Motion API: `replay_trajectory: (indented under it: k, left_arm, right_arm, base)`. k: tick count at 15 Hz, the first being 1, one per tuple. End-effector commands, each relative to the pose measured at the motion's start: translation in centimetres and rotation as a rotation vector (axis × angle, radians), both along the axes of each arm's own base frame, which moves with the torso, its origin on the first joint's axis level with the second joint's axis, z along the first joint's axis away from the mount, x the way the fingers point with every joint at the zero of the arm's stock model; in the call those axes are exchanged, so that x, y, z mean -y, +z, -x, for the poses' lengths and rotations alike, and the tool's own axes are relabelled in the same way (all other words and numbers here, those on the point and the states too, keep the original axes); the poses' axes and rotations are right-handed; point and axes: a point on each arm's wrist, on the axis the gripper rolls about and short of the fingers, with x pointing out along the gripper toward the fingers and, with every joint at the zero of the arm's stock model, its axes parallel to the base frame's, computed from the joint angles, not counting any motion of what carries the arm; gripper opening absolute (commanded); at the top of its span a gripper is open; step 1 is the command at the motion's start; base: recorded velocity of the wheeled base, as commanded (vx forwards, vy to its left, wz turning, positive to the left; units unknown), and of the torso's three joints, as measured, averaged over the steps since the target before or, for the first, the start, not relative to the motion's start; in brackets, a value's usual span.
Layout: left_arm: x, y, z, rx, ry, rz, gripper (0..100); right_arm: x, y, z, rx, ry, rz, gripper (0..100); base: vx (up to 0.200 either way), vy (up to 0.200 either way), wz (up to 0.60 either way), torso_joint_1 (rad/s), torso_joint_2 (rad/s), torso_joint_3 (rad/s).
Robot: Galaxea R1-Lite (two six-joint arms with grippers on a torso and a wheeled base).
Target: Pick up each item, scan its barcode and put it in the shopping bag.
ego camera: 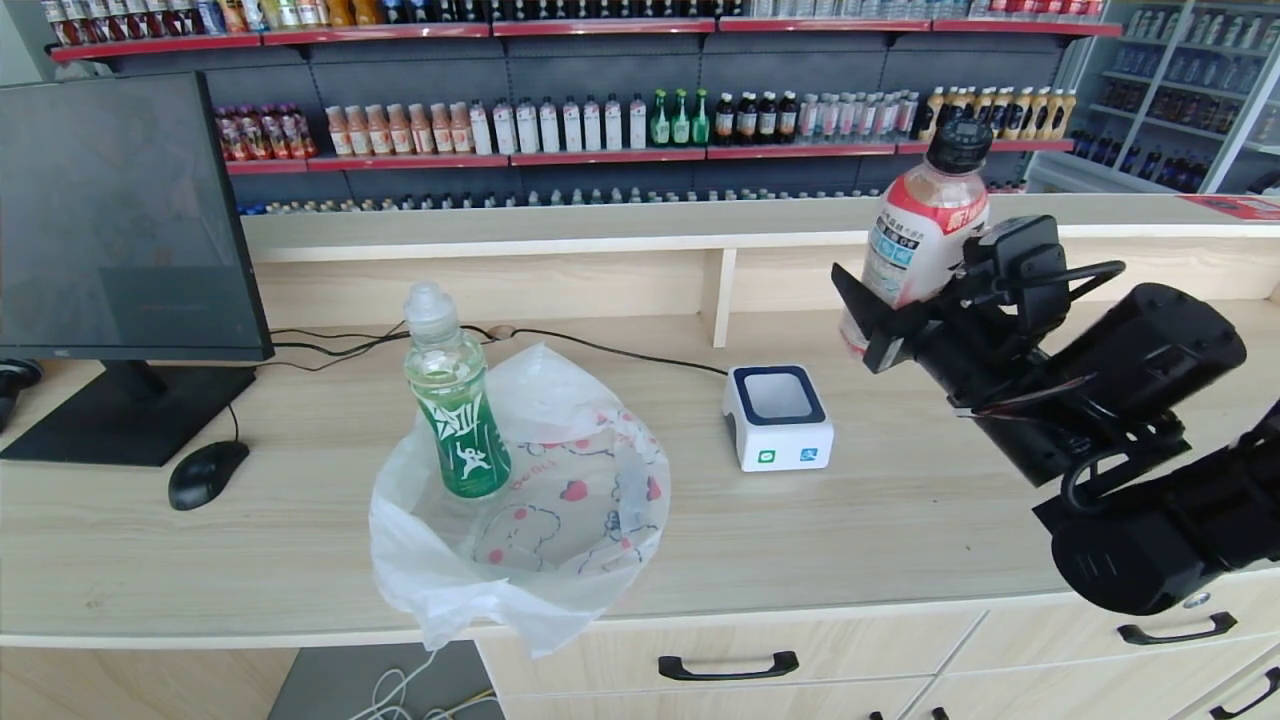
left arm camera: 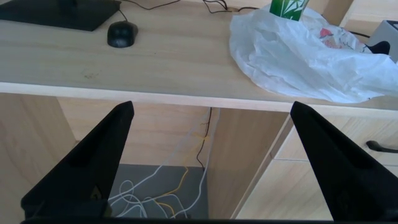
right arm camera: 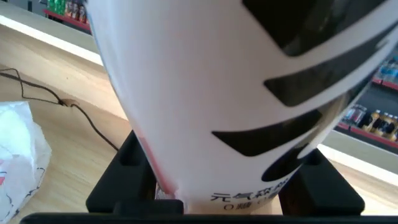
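**Pink-and-white bottle (ego camera: 921,232) held high beside the scanner (ego camera: 778,416)**

The black-capped pink-and-white bottle sits near upright in the right tool (ego camera: 884,328), whose fingers are closed on its lower body. It is raised above the table (ego camera: 900,520), just right of the white scanner. The right wrist view looks along the bottle's label between the two dark fingers. A green bottle (ego camera: 456,420) stands upright in the white shopping bag (ego camera: 420,560) at the table's front edge. The left wrist view catches the left tool (left arm camera: 211,107) below that edge, spread wide and holding nothing.
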Motion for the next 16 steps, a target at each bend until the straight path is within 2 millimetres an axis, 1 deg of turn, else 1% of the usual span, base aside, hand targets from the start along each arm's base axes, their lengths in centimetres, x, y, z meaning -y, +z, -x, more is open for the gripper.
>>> replay_trajectory:
  k: [1,3,5,6,8,9,11,12,14,16]
  left_arm:
    - [0.0,0.0,0.0,-0.001,0.001,0.0,100]
    - [0.0,0.0,0.0,-0.001,-0.001,0.0,100]
    - [0.0,0.0,0.0,-0.001,-0.001,0.0,100]
    - [0.0,0.0,0.0,-0.001,-0.001,0.0,100]
    - [0.0,0.0,0.0,-0.001,-0.001,0.0,100]
    - [0.0,0.0,0.0,-0.001,-0.001,0.0,100]
    - [0.0,0.0,0.0,-0.001,-0.001,0.0,100]
    - [0.0,0.0,0.0,0.001,-0.001,0.0,100]
    - [0.0,0.0,0.0,-0.001,-0.001,0.0,100]
    - [0.0,0.0,0.0,0.001,0.001,0.0,100]
  right_arm:
    - [0.8,1.3,1.8,0.009,-0.025,-0.061,0]
    - [1.1,1.3,2.7,-0.016,-0.052,-0.096,0]
    - [1.8,0.3,4.2,-0.084,-0.078,-0.131,0]
    - [2.2,-0.4,5.0,-0.126,-0.117,-0.173,0]
    - [2.6,-0.8,5.5,-0.16,-0.17,-0.236,0]
    - [2.7,-1.3,6.0,-0.196,-0.184,-0.288,0]
    - [3.1,-2.1,6.7,-0.235,-0.187,-0.299,0]
    - [3.1,-2.0,6.7,-0.235,-0.186,-0.304,0]
    - [3.1,-1.9,6.8,-0.231,-0.186,-0.306,0]
    - [3.4,-1.7,6.5,-0.225,-0.186,-0.335,0]
  base:
    - [0.0,0.0,0.0,0.0,0.0,0.0]
    - [0.0,0.0,0.0,0.0,0.0,0.0]
    - [0.0,0.0,0.0,0.0,0.0,0.0]
    - [0.0,0.0,0.0,0.0,0.0,0.0]
    - [0.0,0.0,0.0,0.0,0.0,0.0]
    - [0.0,0.0,0.0,0.0,0.0,0.0]
    - [0.0,0.0,0.0,0.0,0.0,0.0]
    - [0.0,0.0,0.0,0.0,0.0,0.0]
    - [-0.2,0.0,0.0,0.0,0.0,0.005]
    - [-0.2,0.0,0.0,0.015,0.01,0.002]
